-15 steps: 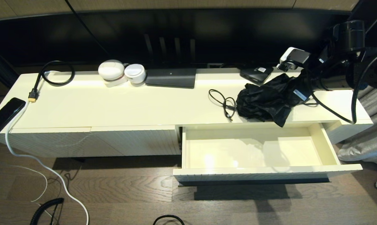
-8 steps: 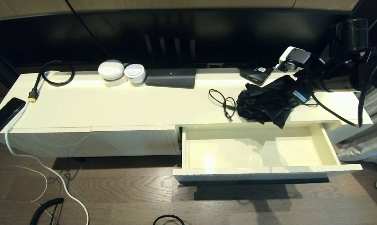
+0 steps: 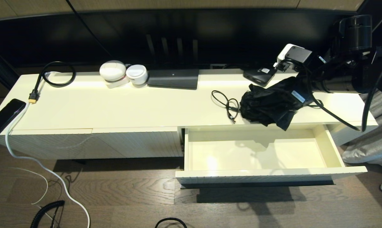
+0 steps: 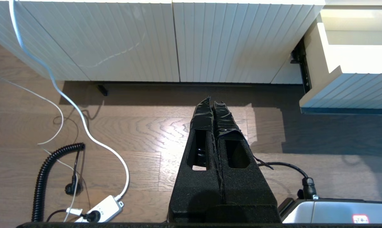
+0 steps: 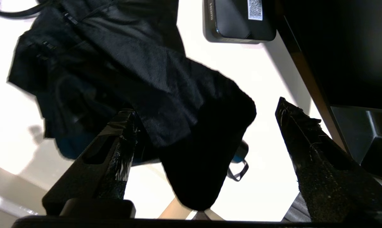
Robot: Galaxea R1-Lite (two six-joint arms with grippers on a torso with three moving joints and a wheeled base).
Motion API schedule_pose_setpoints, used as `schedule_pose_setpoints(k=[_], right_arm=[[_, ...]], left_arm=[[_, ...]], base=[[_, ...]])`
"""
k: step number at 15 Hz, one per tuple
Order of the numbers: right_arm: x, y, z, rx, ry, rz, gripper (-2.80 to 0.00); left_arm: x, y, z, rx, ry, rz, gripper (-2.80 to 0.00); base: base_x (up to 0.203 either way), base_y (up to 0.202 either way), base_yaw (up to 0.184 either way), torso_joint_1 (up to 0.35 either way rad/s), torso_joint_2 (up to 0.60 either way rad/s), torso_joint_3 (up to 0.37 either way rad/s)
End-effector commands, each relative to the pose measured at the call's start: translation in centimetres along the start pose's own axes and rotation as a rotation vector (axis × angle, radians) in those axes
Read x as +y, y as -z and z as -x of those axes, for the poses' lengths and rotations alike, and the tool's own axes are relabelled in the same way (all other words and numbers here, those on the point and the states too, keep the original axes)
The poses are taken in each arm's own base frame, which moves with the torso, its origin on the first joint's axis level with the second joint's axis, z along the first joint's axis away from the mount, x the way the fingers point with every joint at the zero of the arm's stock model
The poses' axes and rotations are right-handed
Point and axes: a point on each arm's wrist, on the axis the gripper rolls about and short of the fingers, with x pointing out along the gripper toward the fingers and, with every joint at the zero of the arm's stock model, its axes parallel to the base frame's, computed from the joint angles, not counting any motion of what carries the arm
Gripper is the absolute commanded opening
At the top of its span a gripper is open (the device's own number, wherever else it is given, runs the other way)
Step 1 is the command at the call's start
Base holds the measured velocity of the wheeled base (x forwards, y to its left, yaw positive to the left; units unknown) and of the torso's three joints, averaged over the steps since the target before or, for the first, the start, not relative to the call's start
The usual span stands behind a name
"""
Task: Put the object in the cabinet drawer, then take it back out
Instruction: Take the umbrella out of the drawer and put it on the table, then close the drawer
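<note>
Right wrist view shows the right tool [image 5: 203, 117] with its jaws wide apart around the trailing end of the black bundle [image 5: 140, 79], gripping nothing. To do this step well, it should back straight off so no fold snags. In the head view the bundle [image 3: 270, 103], a crumpled black fabric heap, lies on the bench [image 3: 130, 104] at right of centre, above the open, empty drawer [image 3: 257, 152]. The left tool [image 4: 212, 104], jaws together, hangs over the floor.

Cream cabinet top [image 3: 130, 107], black umbrella [image 3: 267, 104], cable [image 3: 225, 103], phone [image 3: 5, 116]
</note>
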Motion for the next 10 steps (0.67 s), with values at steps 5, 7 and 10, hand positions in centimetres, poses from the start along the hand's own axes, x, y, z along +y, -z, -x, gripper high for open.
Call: schedule_pose_setpoints(k=[5,7,10], right_arm=[[1.8,1.8,8.6,-0.016,-0.074,0.088,0.0],[3.0,2.6,11.3,-0.014,-0.125,0.115,0.0],[5.7,4.5,13.6,0.003,-0.217,0.152,-2.8]], left_arm=[[0.0,0.0,0.0,0.001,0.0,0.0,-2.8],[0.0,0.0,0.0,0.0,0.0,0.0,-2.8],[0.0,0.0,0.0,0.0,0.0,0.0,-2.8]], base=[[0.0,0.0,0.0,0.0,0.0,0.0],[0.0,0.0,0.0,0.0,0.0,0.0],[0.0,0.0,0.0,0.0,0.0,0.0]])
